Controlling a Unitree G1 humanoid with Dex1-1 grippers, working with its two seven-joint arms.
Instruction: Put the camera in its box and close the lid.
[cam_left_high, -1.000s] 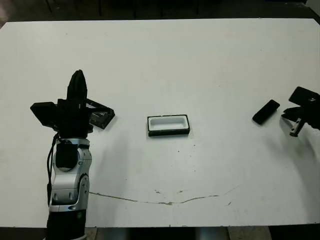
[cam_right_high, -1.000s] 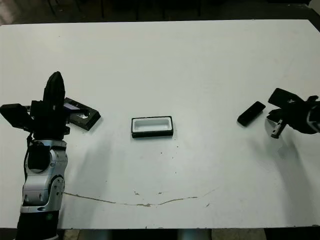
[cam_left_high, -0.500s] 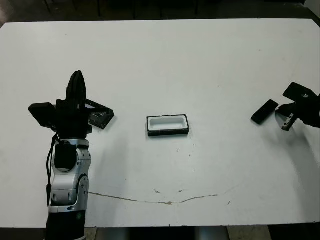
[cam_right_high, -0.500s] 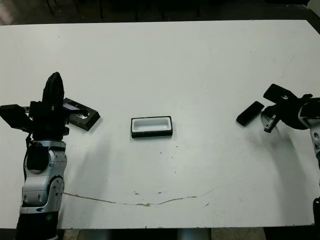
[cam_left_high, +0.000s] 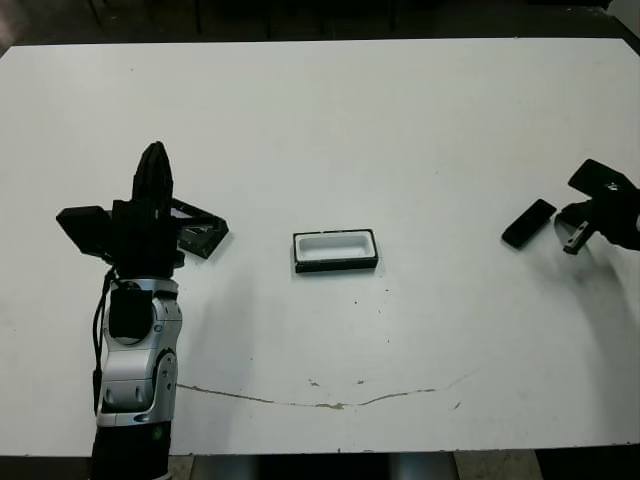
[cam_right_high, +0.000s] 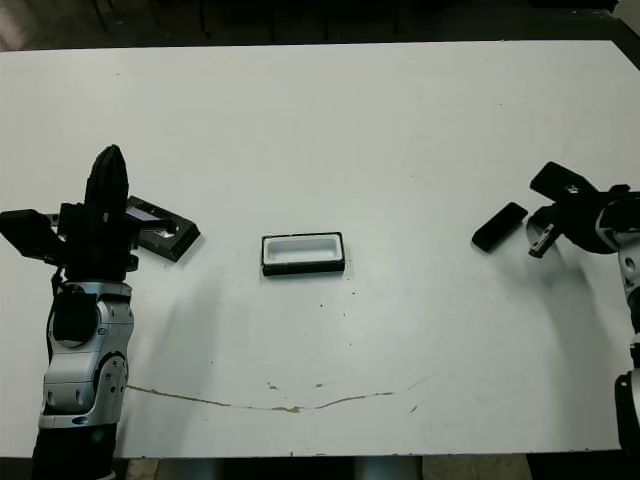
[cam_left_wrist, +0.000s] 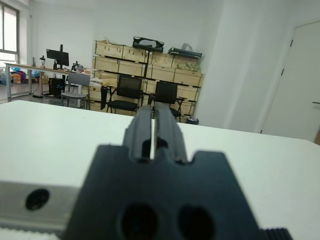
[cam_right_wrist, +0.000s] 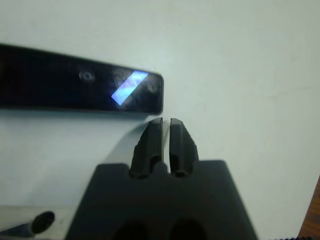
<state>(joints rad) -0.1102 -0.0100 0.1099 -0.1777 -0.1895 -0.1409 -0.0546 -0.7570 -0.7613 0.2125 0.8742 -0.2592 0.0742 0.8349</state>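
Observation:
The camera (cam_left_high: 529, 223), a slim black bar, lies at the table's right side; the right wrist view shows its glossy face (cam_right_wrist: 80, 92) with a bluish glint. My right gripper (cam_left_high: 570, 245) is shut and empty, its tips just beside the camera's near end (cam_right_wrist: 166, 121). The box (cam_left_high: 336, 251), black-rimmed with white lining, sits open at the table's centre. The flat black lid (cam_right_high: 160, 227) lies at the left, partly behind my left gripper (cam_left_high: 153, 155). That gripper points upward, shut on nothing (cam_left_wrist: 152, 107).
A thin brown crack (cam_left_high: 330, 403) runs across the white table (cam_left_high: 330, 120) near its front edge. In the left wrist view, a room with chairs (cam_left_wrist: 125, 95) and stacked crates (cam_left_wrist: 150, 62) shows beyond the table.
My right gripper has moved left and away from the front edge, ending close beside the camera. The left arm, box, lid and camera have stayed put.

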